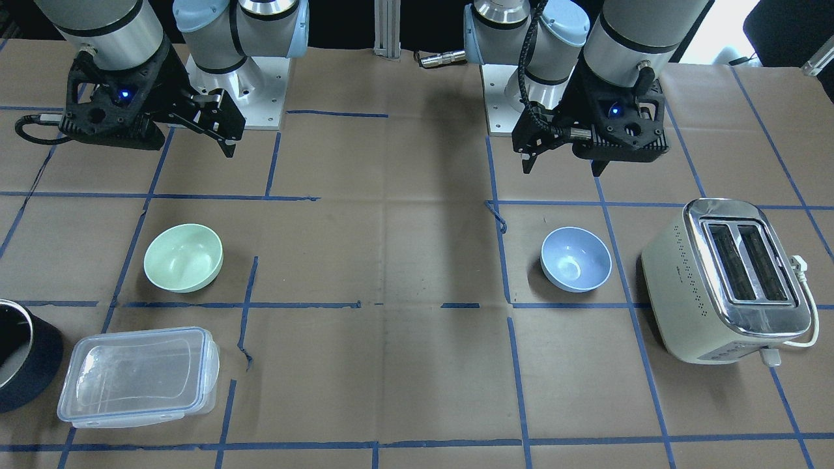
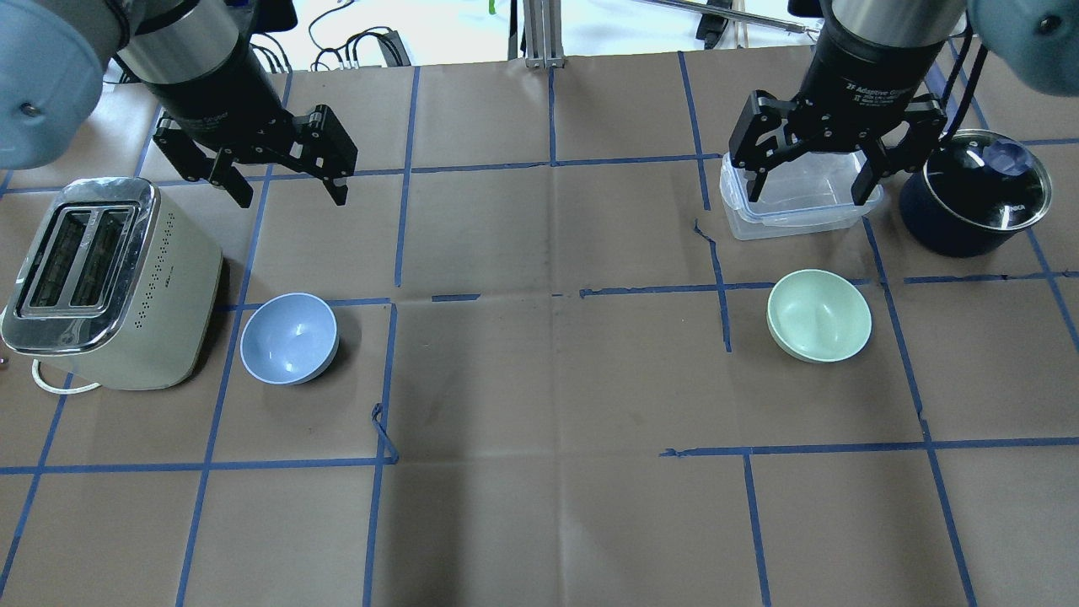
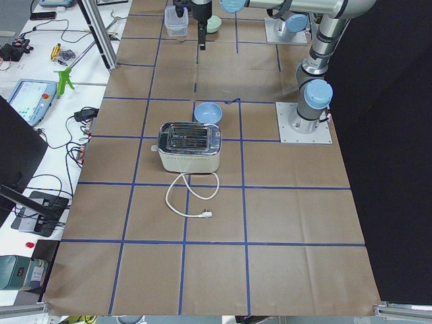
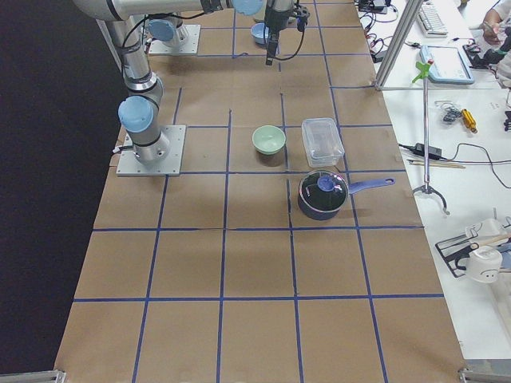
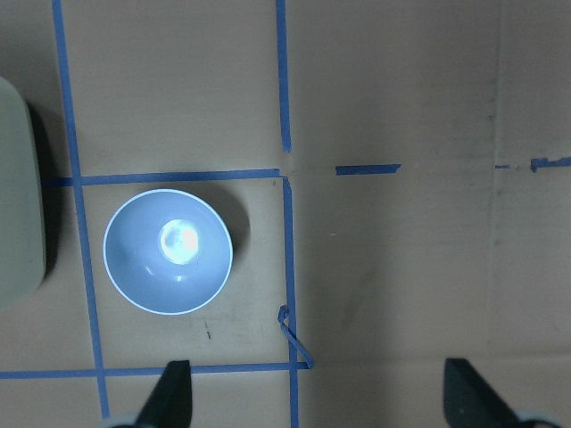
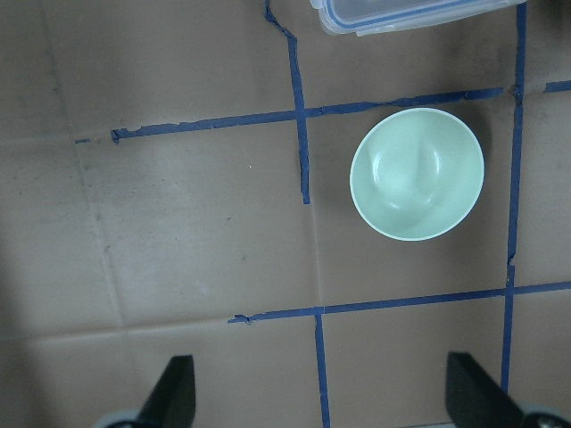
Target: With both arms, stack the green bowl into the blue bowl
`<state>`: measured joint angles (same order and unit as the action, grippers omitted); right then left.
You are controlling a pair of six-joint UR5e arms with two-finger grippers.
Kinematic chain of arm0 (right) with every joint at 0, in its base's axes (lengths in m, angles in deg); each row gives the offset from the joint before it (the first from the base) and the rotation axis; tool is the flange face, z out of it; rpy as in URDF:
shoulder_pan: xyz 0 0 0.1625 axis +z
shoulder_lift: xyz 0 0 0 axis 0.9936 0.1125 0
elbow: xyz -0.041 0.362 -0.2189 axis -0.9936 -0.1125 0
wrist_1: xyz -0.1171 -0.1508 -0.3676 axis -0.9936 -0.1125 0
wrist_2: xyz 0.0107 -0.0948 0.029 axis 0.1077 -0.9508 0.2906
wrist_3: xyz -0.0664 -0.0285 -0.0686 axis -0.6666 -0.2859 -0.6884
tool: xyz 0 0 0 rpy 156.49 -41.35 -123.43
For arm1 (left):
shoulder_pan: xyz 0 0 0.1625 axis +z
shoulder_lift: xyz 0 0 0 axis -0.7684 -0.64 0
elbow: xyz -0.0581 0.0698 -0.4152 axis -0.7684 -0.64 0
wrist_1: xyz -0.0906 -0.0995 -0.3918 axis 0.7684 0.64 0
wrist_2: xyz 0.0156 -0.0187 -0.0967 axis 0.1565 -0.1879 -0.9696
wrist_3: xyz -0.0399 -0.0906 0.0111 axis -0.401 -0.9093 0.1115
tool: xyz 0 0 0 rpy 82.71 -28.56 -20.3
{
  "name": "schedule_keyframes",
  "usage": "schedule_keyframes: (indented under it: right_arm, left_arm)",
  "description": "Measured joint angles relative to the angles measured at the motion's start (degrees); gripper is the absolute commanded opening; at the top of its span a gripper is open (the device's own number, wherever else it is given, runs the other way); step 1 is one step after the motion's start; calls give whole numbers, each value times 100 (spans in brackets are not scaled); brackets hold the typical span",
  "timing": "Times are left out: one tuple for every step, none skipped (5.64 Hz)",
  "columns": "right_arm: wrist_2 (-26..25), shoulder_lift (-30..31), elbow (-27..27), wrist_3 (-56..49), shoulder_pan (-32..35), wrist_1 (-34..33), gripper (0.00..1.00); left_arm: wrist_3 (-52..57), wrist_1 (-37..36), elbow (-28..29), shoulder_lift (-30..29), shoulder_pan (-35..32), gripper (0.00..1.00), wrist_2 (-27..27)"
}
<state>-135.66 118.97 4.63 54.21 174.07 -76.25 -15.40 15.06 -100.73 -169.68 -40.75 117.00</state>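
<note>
Seen from behind the robot, both pincers hang above the counter [image 2: 548,379] with jaws spread wide and nothing in them. The left pincer [image 2: 291,192] is over bare paper near the toaster [image 2: 110,278], and the right pincer [image 2: 807,192] is over bare paper short of the clear plastic container [image 2: 792,217]. The blue bowl [image 2: 289,338] sits upright just beside the toaster on the robot's left side. The green bowl [image 2: 818,315] sits upright well apart from it on the right side, near the container and the lidded dark pot [image 2: 969,202].

Each wrist camera looks straight down and shows only its own side's bowl, with two fingertips at the bottom edge. The side views add what those miss: the toaster's white cord [image 3: 206,215] lying looped and unplugged on the counter, and the pot's blue handle [image 4: 371,185].

Brown paper covers the counter, marked into squares with blue tape [image 2: 211,464] that is torn in spots. Benches alongside hold cables, tools and a handheld screen [image 3: 30,100].
</note>
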Motion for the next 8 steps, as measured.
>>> schedule_keyframes:
  right_arm:
    - [0,1,0,2,0,2,100]
    - [0,1,0,2,0,3,100]
    - [0,1,0,2,0,3,100]
    - [0,1,3,2,0,3,100]
    - [-3,-1,7,-3,-7,6,100]
    - [-10,-4,21,-103,-61,7,100]
    - [-15,1,64,-377,-277,5,100]
    - [-14,37,158,-832,-703,17,100]
  left_arm:
    - [0,0,0,2,-1,98,6]
    - [0,0,0,6,-1,98,14]
    - [0,0,0,7,-1,98,19]
    - [0,0,0,8,-1,98,21]
    - [0,0,0,8,-1,98,21]
    - [0,0,0,8,-1,98,21]
    - [0,0,0,6,-1,98,21]
    - [0,0,-2,2,-1,98,21]
